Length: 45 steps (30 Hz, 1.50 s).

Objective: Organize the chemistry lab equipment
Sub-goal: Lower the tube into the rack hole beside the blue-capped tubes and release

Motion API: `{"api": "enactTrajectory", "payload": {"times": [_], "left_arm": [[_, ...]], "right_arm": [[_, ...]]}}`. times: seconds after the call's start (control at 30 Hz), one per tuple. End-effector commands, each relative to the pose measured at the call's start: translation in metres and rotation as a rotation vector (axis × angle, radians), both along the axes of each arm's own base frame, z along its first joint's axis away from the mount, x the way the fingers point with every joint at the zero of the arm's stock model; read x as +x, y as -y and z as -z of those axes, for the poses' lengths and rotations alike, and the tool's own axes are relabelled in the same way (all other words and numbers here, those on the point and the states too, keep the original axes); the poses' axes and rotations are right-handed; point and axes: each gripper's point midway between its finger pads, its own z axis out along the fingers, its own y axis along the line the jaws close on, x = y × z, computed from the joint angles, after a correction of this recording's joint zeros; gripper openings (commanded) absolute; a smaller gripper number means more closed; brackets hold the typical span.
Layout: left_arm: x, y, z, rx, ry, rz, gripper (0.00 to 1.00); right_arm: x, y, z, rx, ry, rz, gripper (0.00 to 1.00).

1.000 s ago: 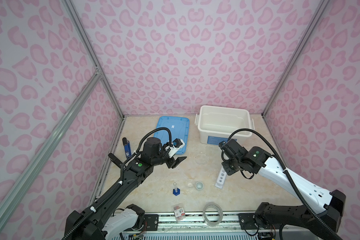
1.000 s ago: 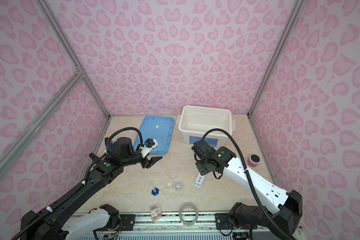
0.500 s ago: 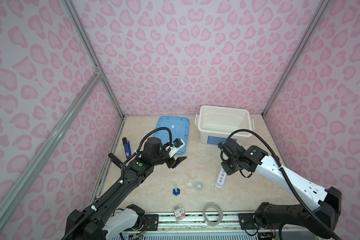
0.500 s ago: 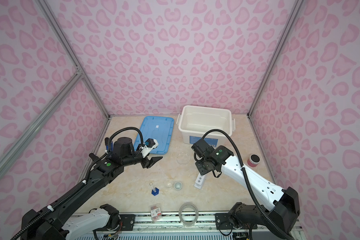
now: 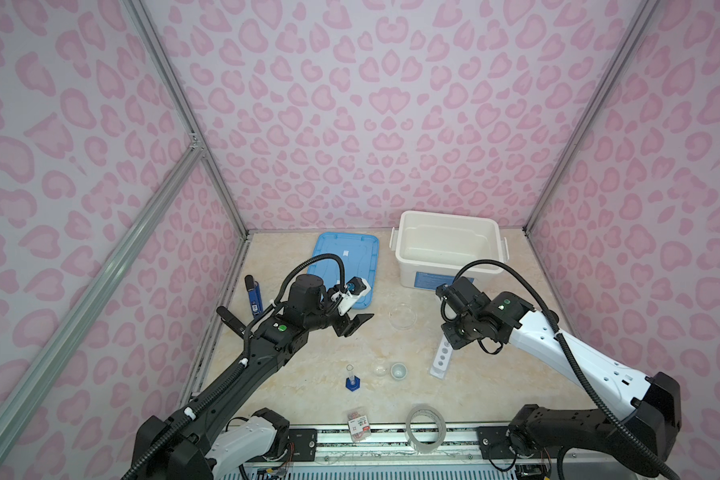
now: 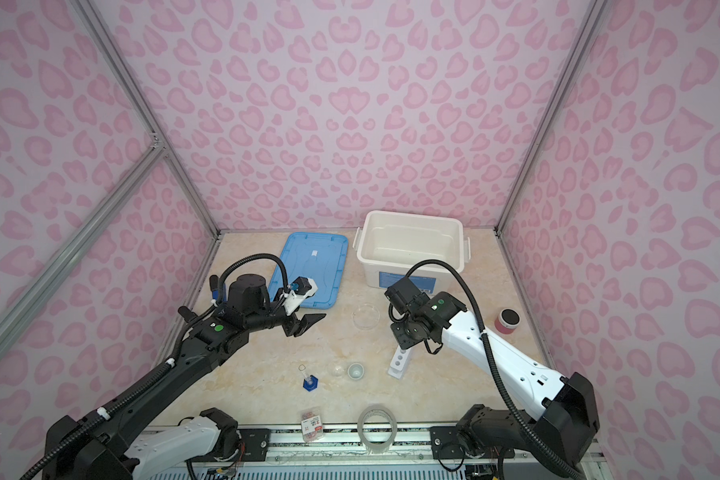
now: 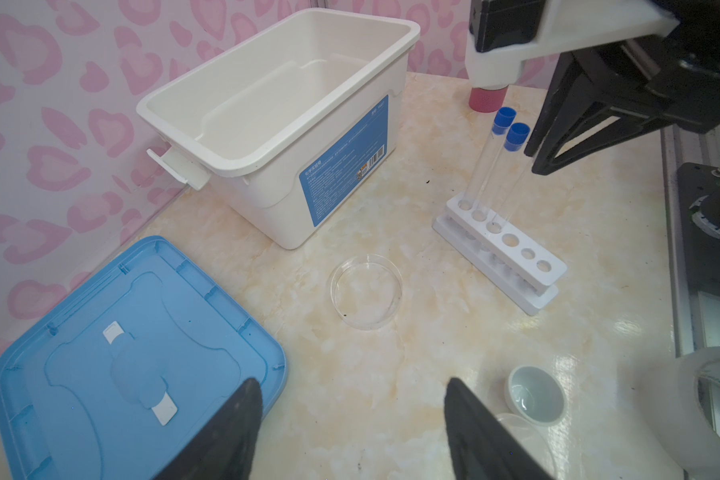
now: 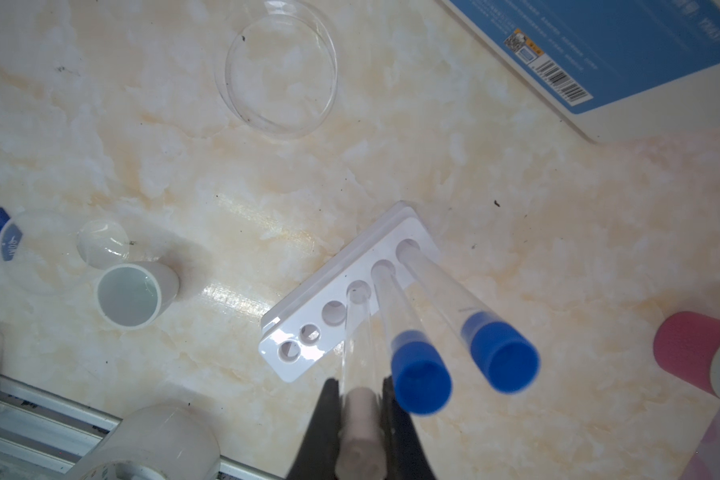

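My right gripper (image 8: 358, 380) is shut on a clear test tube (image 8: 358, 328) with a pale stopper. The tube's lower end sits in the third hole of the white six-hole rack (image 8: 308, 345). Two blue-capped test tubes (image 8: 416, 374) stand tilted in the neighbouring end holes. In both top views the right gripper (image 5: 454, 334) hovers over the rack (image 5: 440, 362). My left gripper (image 7: 352, 382) is open and empty above bare table, near the blue lid. The petri dish (image 5: 403, 316), white cup (image 5: 398, 370), tiny glass dish (image 5: 379, 369) and blue-based cylinder (image 5: 352, 380) rest on the table.
An open white bin (image 5: 445, 216) stands at the back, its blue lid (image 5: 346, 266) flat to its left. A tape roll (image 5: 425, 422) and a red-labelled packet (image 5: 359, 424) lie at the front edge. A pink-red container (image 6: 506, 321) stands far right.
The right arm has shifted slightly over the rack with the tube still in its grip. The left arm has not moved.
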Motion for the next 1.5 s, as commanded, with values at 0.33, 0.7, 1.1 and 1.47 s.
{"api": "enactTrajectory", "payload": {"times": [0.33,0.7,1.1,1.47], "left_arm": [[0.002,-0.001,-0.008,-0.013,0.033,-0.011,0.71],[0.003,0.0,-0.007,-0.011,0.029,-0.009,0.71],[0.003,0.0,-0.008,-0.01,0.031,-0.009,0.71],[0.003,0.0,-0.01,-0.012,0.037,-0.01,0.71]], "right_arm": [[-0.002,-0.001,0.008,0.004,-0.023,-0.007,0.12],[-0.003,0.001,0.005,0.005,-0.019,-0.002,0.2],[-0.004,-0.001,-0.004,0.024,-0.007,-0.011,0.31],[-0.003,-0.004,-0.023,0.051,0.018,-0.028,0.34]]}}
